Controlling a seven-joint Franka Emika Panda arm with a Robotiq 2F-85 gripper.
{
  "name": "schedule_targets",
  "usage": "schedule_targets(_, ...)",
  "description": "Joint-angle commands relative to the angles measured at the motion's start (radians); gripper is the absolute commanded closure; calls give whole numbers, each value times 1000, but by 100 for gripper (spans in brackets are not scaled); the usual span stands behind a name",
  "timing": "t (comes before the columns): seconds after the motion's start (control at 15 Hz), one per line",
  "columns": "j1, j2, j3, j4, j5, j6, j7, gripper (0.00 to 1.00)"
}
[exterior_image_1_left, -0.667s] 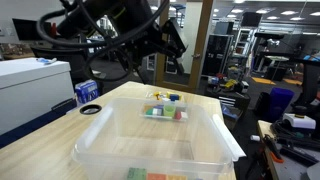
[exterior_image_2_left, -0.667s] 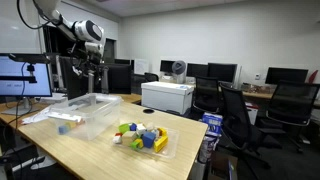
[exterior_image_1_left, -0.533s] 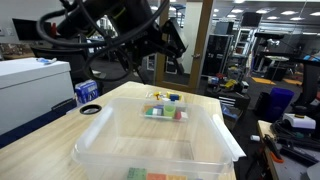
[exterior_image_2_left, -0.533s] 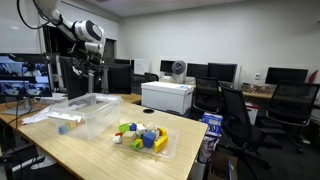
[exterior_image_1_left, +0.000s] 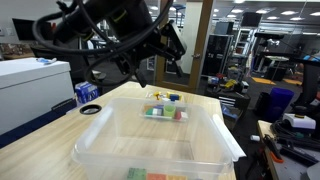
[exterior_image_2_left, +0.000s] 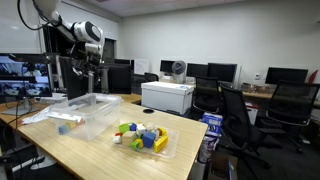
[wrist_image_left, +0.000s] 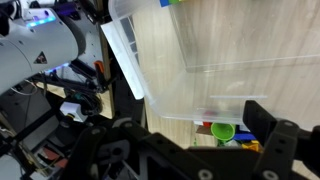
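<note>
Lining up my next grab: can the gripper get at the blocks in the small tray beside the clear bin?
Probably yes. The gripper hangs open and empty above the clear bin; the blocks lie in an open-topped tray with nothing over them. It must only cross above the bin.

clear plastic bin (exterior_image_2_left: 100, 120) | upright, open-topped | on wooden table (exterior_image_2_left: 100, 152), towards one end | few small blocks (exterior_image_2_left: 66, 121) inside

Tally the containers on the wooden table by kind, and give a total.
clear plastic bin: 1
shallow clear tray of coloured toys: 1
blue box: 1
Total: 3
</note>
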Motion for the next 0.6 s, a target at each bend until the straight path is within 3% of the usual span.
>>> schedule_targets(0.0,7,-36,14,-80,-82,130,-153,0)
schedule_targets(0.2,-8,-78,17,-207,-112,320,-257,0)
schedule_targets(0.53,-46,-120,17,-426,-39,700,-439,0)
